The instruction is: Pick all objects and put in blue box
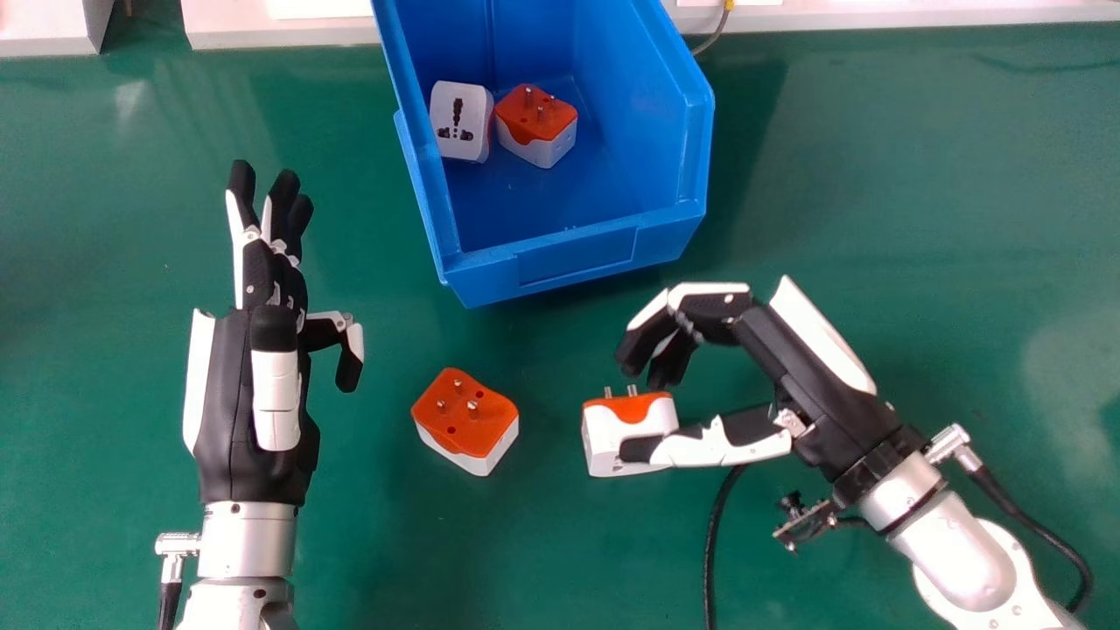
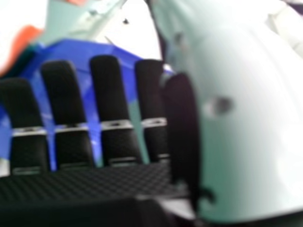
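Left robot hand [image 1: 229, 376] and right robot hand [image 1: 809, 372] are released. Ahead, a blue plastic box [image 1: 573, 258] holds square white adapter [image 1: 475, 109], blocky orange-white adapter [image 1: 535, 127].

Box [image 1: 560, 262] smooth plastic; tabletop [image 1: 875, 201] smooth, glossy.

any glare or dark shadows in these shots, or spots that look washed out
Head view: pale glare patches on the green table toward the upper left and the right edge, plus a soft dark shadow along the right side of the blue box; right hand view: strong light whitens much of the right hand's thumb.
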Available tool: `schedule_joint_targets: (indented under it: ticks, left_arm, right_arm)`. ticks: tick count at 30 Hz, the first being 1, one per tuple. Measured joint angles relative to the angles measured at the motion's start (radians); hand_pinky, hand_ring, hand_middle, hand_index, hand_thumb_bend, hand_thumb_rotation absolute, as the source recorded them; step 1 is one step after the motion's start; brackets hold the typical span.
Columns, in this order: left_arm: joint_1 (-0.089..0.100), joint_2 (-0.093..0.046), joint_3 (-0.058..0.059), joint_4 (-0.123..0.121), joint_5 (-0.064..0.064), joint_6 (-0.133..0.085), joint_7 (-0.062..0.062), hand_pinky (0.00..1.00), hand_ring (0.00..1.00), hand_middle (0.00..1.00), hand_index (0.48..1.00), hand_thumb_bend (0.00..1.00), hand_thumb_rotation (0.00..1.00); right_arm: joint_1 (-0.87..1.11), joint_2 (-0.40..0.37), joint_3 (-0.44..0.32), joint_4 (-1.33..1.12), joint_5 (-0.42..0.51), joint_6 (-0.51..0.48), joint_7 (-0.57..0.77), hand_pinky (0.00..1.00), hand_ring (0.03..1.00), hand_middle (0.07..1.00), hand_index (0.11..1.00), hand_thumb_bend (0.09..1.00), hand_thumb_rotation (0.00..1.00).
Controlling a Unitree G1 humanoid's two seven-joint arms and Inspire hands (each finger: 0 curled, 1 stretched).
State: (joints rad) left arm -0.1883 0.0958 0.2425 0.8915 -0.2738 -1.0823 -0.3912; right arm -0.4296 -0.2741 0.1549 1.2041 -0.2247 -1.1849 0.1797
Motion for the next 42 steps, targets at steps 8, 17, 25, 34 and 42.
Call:
schedule_joint_targets:
  ticks: [8, 17, 25, 34, 42]
  left_arm:
    - [0.0, 0.0, 0.0, 0.0, 0.0, 0.0, -0.002, 0.0, 1.0, 1.0, 0.976, 1.0, 1.0]
    - [0.004, 0.001, 0.0, 0.0, 0.0, 0.0, -0.001, 0.0, 1.0, 1.0, 0.973, 1.0, 1.0]
    - [0.004, 0.002, 0.0, 0.0, 0.0, 0.0, -0.001, 0.0, 1.0, 1.0, 0.973, 1.0, 1.0]
    - [0.004, 0.003, 0.0, 0.0, 0.001, 0.0, -0.001, 0.0, 1.0, 1.0, 0.974, 1.0, 1.0]
    - [0.004, 0.003, 0.0, 0.001, 0.002, 0.0, 0.0, 0.0, 1.0, 1.0, 0.975, 1.0, 1.0]
  right_arm:
    - [-0.024, 0.002, -0.006, 0.0, 0.037, 0.036, 0.099, 0.7, 0.787, 0.831, 0.8, 0.921, 0.08]
    - [-0.032, 0.003, -0.003, 0.0, 0.037, 0.042, 0.113, 0.8, 0.884, 0.925, 0.88, 0.974, 0.12]
    - [-0.035, 0.001, -0.003, -0.003, 0.03, 0.041, 0.117, 0.83, 0.921, 0.96, 0.911, 0.998, 0.15]
    - [-0.037, -0.005, 0.009, -0.007, -0.043, 0.039, 0.029, 0.55, 0.731, 0.831, 0.857, 1.0, 0.19]
    - [-0.036, -0.022, 0.009, -0.029, -0.091, -0.005, -0.02, 0.47, 0.613, 0.771, 0.818, 1.0, 0.23]
